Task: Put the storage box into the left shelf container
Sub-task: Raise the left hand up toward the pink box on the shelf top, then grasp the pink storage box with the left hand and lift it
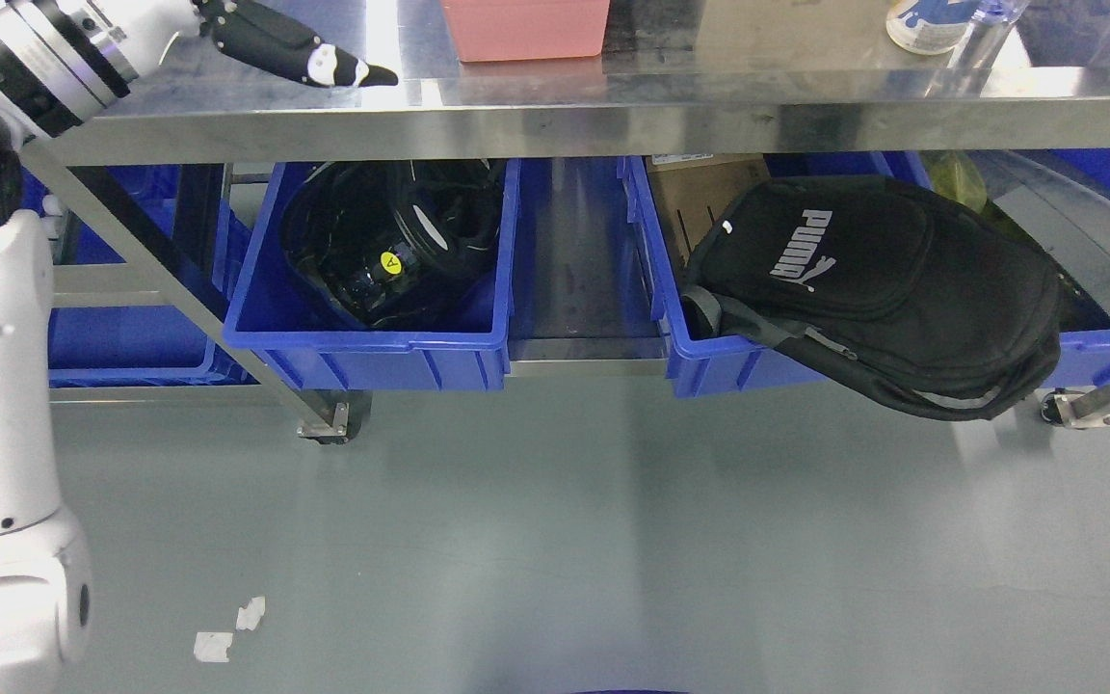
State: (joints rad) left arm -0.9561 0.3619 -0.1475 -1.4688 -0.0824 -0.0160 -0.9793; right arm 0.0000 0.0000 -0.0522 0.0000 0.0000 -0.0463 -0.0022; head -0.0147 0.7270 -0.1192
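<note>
Poised at upper left of the frame above the steel table: left hand, dark fingers stretched out together and gripping nothing, well apart from the pink storage box at top centre. Risk from here: a snag on the table edge while lowering, or a poor seat atop the black gear crowding the left blue bin. Counted: one pink box, one hand, one black backpack spilling from the right blue bin, one more bin at far left, one bottle upper right.
</note>
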